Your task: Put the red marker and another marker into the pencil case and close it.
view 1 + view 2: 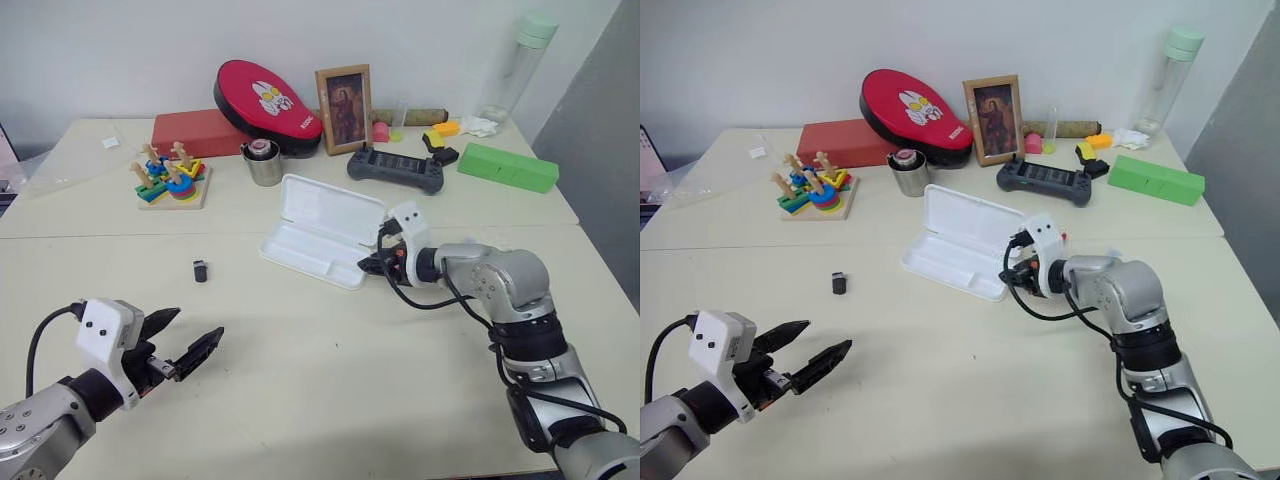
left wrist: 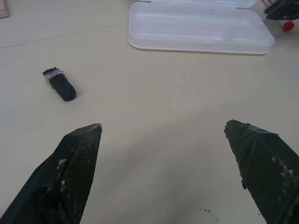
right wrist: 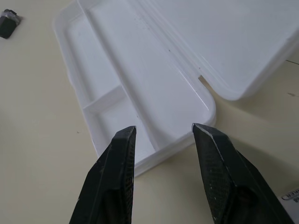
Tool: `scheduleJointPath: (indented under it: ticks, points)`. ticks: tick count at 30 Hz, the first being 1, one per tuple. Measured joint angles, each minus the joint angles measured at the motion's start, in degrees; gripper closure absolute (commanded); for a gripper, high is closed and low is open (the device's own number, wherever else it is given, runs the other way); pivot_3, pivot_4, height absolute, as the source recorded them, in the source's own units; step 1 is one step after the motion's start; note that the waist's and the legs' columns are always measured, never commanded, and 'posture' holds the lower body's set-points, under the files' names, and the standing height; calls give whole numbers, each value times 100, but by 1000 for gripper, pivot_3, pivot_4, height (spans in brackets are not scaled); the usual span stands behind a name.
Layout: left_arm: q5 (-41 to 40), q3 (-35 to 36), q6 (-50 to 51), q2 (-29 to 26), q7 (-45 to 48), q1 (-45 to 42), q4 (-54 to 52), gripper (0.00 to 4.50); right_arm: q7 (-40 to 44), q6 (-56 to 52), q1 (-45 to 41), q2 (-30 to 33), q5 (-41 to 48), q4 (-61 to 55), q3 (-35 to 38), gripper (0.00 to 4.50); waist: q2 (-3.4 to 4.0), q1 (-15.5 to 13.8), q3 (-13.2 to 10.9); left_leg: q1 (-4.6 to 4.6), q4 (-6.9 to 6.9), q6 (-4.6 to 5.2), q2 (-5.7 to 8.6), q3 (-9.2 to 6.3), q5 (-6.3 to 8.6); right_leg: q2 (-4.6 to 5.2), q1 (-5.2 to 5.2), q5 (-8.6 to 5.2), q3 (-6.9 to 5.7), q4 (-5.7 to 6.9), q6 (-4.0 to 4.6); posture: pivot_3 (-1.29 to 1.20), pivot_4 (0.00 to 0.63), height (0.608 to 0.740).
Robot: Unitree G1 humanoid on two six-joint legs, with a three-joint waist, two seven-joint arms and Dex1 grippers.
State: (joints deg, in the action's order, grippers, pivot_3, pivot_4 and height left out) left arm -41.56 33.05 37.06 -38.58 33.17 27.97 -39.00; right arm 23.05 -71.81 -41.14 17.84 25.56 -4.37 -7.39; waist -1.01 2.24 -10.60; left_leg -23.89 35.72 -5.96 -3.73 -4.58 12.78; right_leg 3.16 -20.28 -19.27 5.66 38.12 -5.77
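The pencil case (image 1: pixel 315 255) lies open in the middle of the table, its lid (image 1: pixel 330 205) tipped back and its white tray (image 3: pixel 140 84) empty. My right gripper (image 1: pixel 372 263) hovers at the tray's right end, and its fingers (image 3: pixel 121 158) stand partly apart with nothing between them. A red tip of the red marker (image 2: pixel 288 25) shows on the table just beside that gripper. Another marker is out of view. My left gripper (image 1: pixel 198 325) is wide open low over the bare table at the near left, well short of the case.
A small black object (image 1: pixel 200 270) lies left of the case. Along the back stand a stacking toy (image 1: pixel 170 180), a metal cup (image 1: pixel 263 162), a red pouch (image 1: pixel 265 95), a picture frame (image 1: pixel 343 108), a game controller (image 1: pixel 395 168), a green box (image 1: pixel 507 167) and a bottle (image 1: pixel 520 65).
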Motion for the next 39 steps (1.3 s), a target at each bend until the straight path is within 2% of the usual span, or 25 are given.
scheduleJointPath:
  ticks: [9, 39]
  points:
    - [26, 0, -2, 114, -10, 62, -2, 0, -459, -226, -182, -151, -233, 164, 176, 2542, 2, 30, -1, -1, -1, 0, 0, 0, 0, 0, -5, 0, -2, 2, 1, 0, 150, 740]
    - [133, -13, -5, 255, -120, 15, -3, 0, -557, 119, -438, -658, -680, 977, 151, 2542, 2, 88, -1, -1, -14, 0, 0, 0, 0, 0, -6, -1, -2, 0, 3, 0, 150, 740]
